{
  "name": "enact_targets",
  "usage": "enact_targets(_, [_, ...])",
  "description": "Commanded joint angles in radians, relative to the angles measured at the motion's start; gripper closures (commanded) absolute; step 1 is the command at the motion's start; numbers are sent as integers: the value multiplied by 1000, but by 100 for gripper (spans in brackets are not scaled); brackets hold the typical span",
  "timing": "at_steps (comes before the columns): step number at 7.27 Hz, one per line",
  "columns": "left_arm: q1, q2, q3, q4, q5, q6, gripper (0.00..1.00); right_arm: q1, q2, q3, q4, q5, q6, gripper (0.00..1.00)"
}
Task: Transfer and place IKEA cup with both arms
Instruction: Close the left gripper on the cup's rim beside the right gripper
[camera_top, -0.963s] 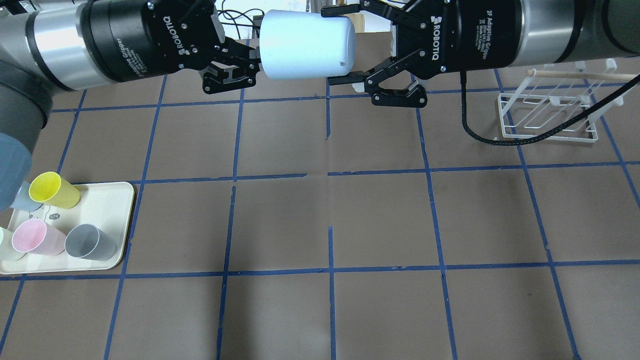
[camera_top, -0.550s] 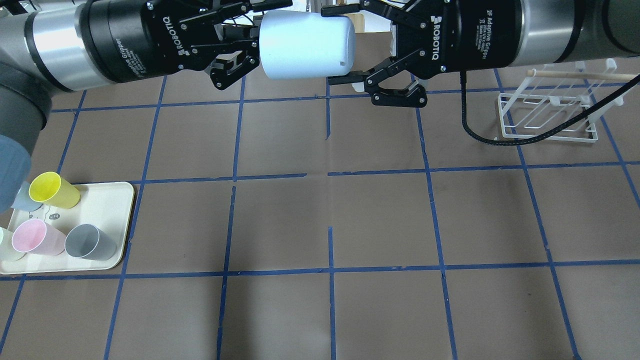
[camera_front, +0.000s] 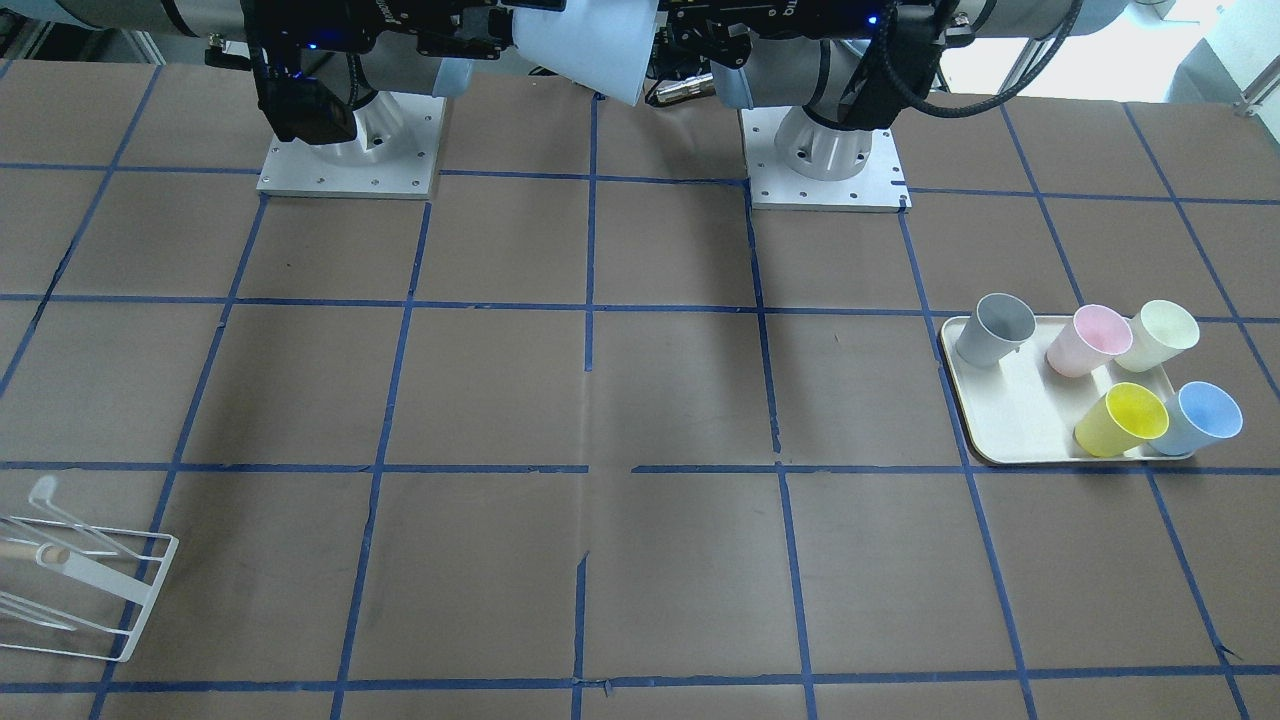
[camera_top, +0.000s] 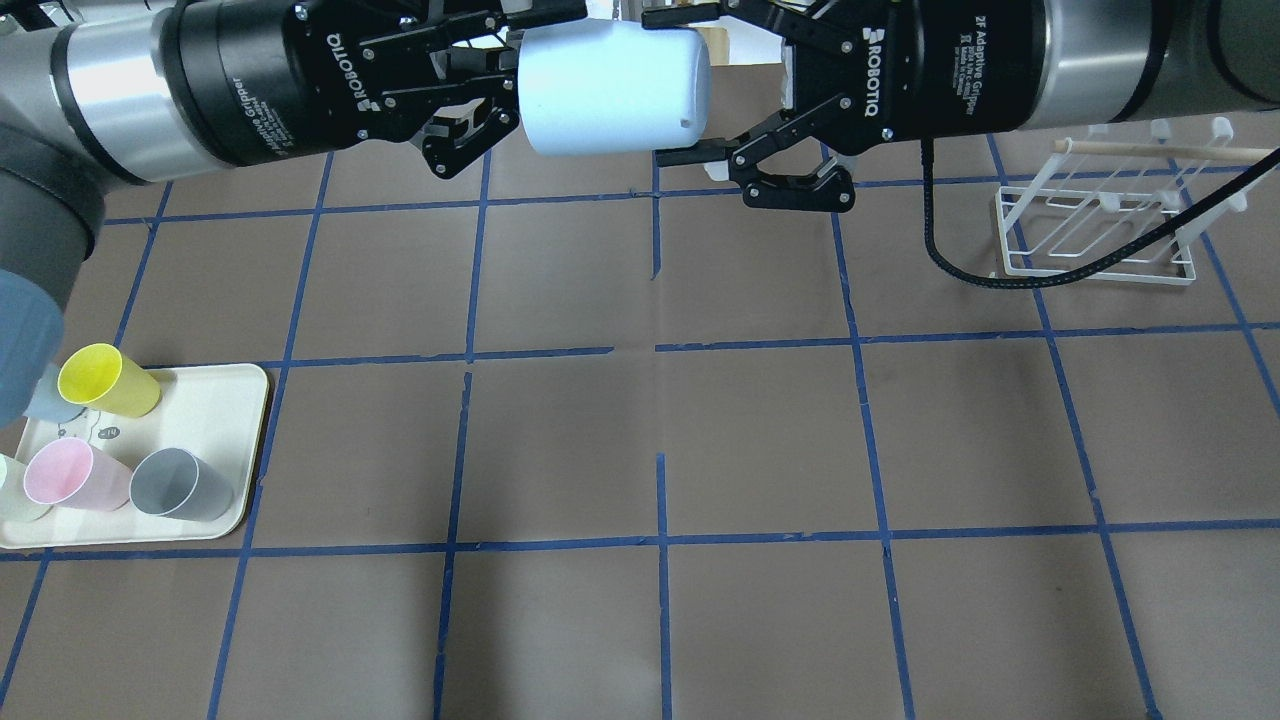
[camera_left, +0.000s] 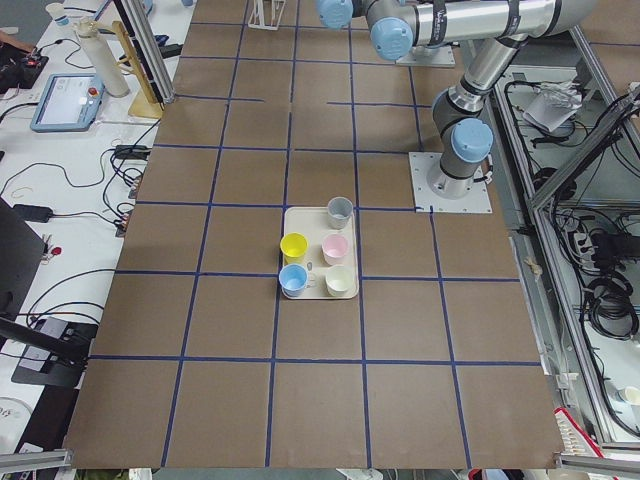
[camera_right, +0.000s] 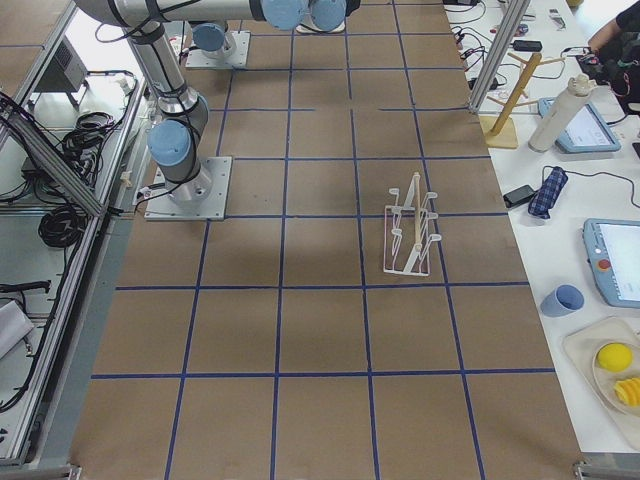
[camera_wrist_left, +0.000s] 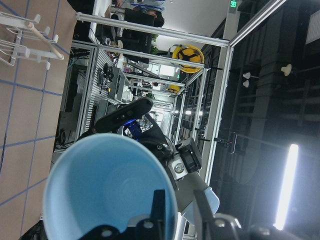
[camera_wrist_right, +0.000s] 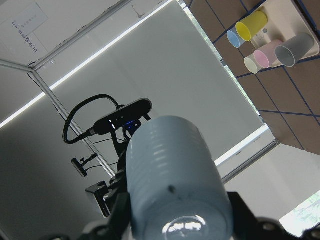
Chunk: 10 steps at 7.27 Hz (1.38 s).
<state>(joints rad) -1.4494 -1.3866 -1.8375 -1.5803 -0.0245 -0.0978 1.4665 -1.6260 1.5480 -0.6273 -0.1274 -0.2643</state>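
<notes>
The IKEA cup (camera_top: 610, 90) is pale blue and lies on its side in the air above the table's far middle. Its base points toward my right gripper (camera_top: 668, 88), which is shut on that end with one finger above and one below. My left gripper (camera_top: 525, 65) is closing, its fingers coming together on the rim. The left wrist view looks into the cup's bright blue inside (camera_wrist_left: 105, 185). The right wrist view shows its base end (camera_wrist_right: 175, 185). The front view shows the cup (camera_front: 590, 50) between both grippers at the top edge.
A cream tray (camera_top: 225, 400) at the near left holds yellow (camera_top: 100, 378), pink (camera_top: 70, 473) and grey (camera_top: 175, 483) cups, a pale one, and a second blue cup (camera_front: 1200, 418). A white wire rack (camera_top: 1100, 225) stands at the far right.
My left gripper has closed most of the way on the cup's rim. My right gripper stays shut on the base end, and the cup has barely moved.
</notes>
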Motion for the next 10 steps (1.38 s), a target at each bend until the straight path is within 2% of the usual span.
enact_targets(1, [1,0,-2,0,1,1,74,0,0,-2,0,-1,5,54])
enact_targets(2, [1,0,0,0,-2,1,79,0,-2,-3,1,0,5,54])
enact_targets(4, [1,0,-2,-1,-2,0,79,0,-2,-3,1,2,7,53])
enact_targets(6, [0,0,-2,0,-2,0,80,0,0,-3,-24,-1,7,43])
enact_targets(8, [1,0,-2,-1,-2,-2,87,0,0,-3,-32,3,22,42])
enact_targets(10, [1,0,-2,-1,0,-20,87,0,0,-5,-32,2,23,40])
